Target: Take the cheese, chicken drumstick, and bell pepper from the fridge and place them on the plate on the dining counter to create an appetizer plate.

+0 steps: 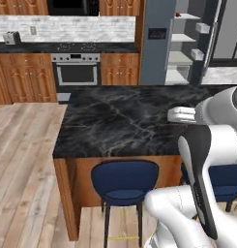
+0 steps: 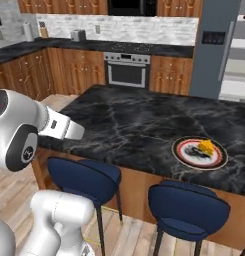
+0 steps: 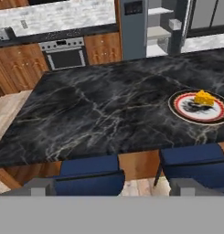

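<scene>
Progress: by the look of it, one of three items is delivered; the robot faces the surface (image 2: 144,125) from the stool side.
Cheese: the cheese (image 3: 203,98) lies on the plate (image 3: 179,108), toward its upper right in the hand view, partly over the dark centre pattern.
Plate: it sits on the surface near the edge above the blue stools (image 2: 186,207); nothing else can be seen on it.
Drumstick: not on the plate; still to be fetched, as far as can be judged.
Pepper: a small red thing (image 1: 177,14) sits on an upper fridge shelf, probably the pepper, but too small to be sure.
Fridge: the fridge (image 1: 156,58) stands beyond the far side of the surface with its door open and white shelves (image 1: 180,58) exposed.
End effector: the end effector (image 3: 112,186) is spread wide and pinches nothing; its tips rise at the bottom of the hand view, over the near edge and stools, well apart from the plate.
Left to do: probably two more trips to the fridge, for the drumstick and the pepper, each ending on the plate beside the cheese.
Watch: the plate is small, so the next items need room next to the cheese.
</scene>
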Available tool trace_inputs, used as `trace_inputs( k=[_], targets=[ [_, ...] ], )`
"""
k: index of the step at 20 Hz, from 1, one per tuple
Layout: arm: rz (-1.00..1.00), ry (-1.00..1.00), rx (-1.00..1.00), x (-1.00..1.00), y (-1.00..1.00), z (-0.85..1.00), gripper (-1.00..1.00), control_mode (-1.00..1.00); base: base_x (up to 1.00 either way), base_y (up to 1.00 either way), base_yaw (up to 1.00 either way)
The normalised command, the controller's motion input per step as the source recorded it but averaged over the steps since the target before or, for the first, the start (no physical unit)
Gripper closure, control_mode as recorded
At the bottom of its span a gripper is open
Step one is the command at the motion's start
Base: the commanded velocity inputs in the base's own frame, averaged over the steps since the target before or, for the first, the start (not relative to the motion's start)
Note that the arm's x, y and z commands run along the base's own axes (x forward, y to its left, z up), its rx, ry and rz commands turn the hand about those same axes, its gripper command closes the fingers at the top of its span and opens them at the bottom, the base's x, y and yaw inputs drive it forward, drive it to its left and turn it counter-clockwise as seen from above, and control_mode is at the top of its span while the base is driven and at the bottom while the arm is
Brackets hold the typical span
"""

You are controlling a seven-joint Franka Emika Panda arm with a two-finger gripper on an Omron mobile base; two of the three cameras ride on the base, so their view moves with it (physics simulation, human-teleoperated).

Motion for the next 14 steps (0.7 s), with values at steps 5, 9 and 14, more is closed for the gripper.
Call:
trace_inputs(
  k=[5,9,14],
  targets=[
    [0.00,0.00,0.00,0.00,0.00,0.00,-1.00,1.00,0.24,1.00,0.00],
    [0.00,0.00,0.00,0.00,0.00,0.00,-1.00,1.00,0.24,1.00,0.00],
    [0.00,0.00,0.00,0.00,0.00,0.00,-1.00,1.00,0.26,1.00,0.00]
  ],
)
